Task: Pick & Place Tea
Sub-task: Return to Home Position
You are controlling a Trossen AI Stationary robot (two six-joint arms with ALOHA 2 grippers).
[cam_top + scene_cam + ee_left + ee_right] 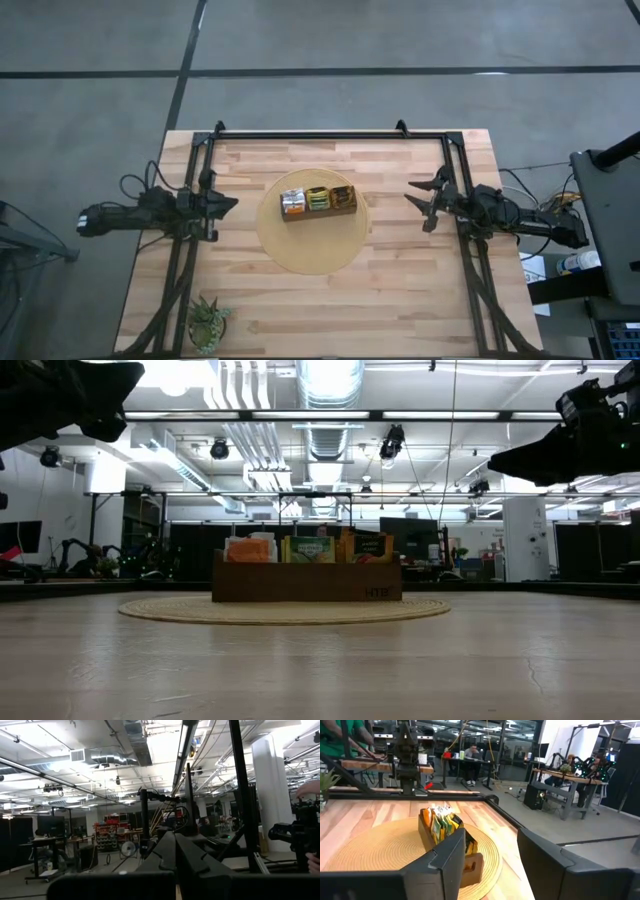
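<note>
Where mat (285,610) lies, box (300,585) holds tea (308,549) (upright)

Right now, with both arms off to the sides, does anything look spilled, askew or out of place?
Nothing stands out. The tea sachets stand inside the brown box, slightly angled on the round mat; none lie loose. The left gripper and right gripper hang at opposite sides of the table.

Brown compartmented box (300,585) sitting on round woven mat (300,252) lying mid-tabletop (410,300); small potted plant (208,322) standing near tabletop's lower-left corner in high view, well apart from mat
</note>
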